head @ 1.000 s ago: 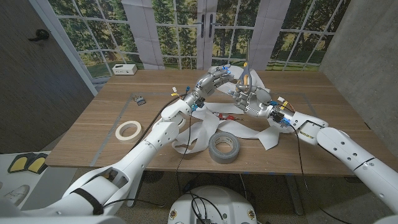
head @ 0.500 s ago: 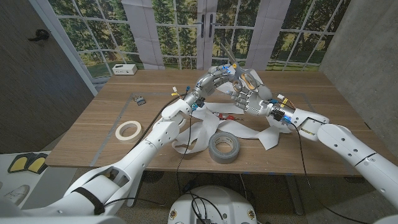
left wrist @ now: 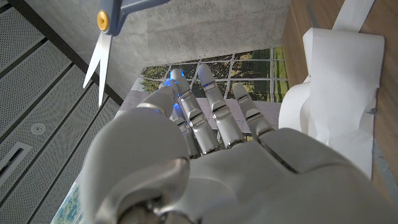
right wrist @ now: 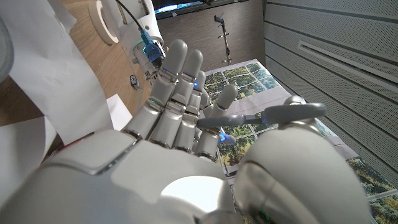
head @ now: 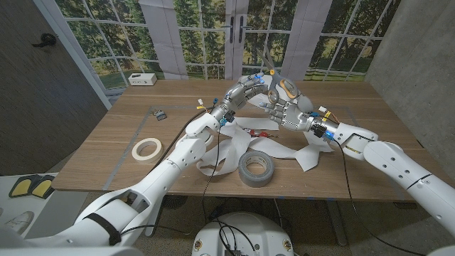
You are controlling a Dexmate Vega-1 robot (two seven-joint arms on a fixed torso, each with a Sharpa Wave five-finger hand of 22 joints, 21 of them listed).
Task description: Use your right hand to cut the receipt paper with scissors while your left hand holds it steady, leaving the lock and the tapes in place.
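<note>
The right robot hand (head: 284, 108) held the scissors (head: 270, 80) blades-up, beside the left robot hand (head: 245, 91), its grip unclear; the receipt paper (head: 227, 153) lay below both on the counter (head: 106, 153).

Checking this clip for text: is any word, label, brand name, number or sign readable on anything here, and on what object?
None can be read.
Receipt paper: looks blank; any print is too small to tell.
Grey tape roll and white tape roll: no marking legible.
White box at the table's far edge: no legible label.
Scissors in the right hand: no legible brand.
</note>
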